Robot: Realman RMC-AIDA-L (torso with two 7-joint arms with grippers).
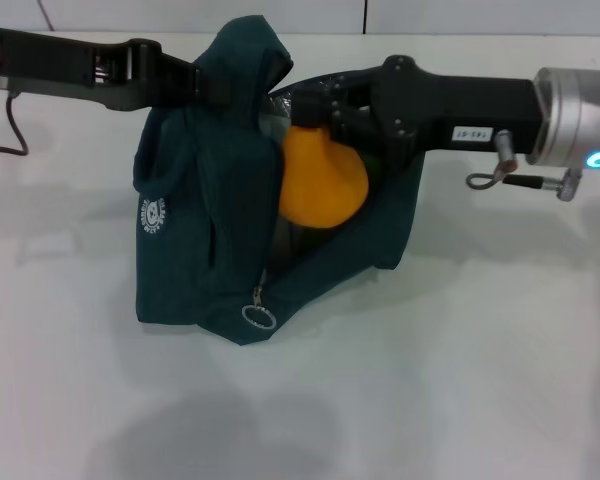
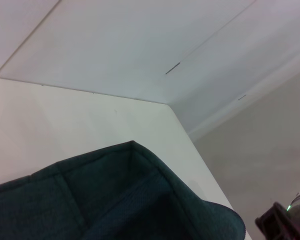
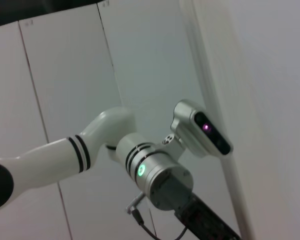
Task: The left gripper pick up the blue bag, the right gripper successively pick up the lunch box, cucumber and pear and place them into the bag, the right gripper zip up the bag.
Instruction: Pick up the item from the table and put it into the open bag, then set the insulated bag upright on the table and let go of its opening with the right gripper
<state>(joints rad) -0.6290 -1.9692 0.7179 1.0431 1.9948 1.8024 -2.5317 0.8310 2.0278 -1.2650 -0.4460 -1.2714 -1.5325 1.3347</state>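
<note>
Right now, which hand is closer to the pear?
Right. The right hand holds the pear at the bag's opening; the left hand grips the bag's top, farther left.

So the bag [image 1: 195, 235] sits on the desk [image 1: 460, 380], roughly in the middle and a bit toward the left. The left pincer [image 1: 202, 85] comes in from the left side and has hold of the bag's top edge, keeping it lifted. The right pincer [image 1: 315, 112] reaches in from the right, clamped on the pear [image 1: 323, 180] — the pear hangs right at the bag's open mouth, partly inside it. The zipper pull ring [image 1: 259, 316] dangles at the bag's near lower edge, just above the desk. Behind the desk there's a wall [image 1: 430, 15].
</note>
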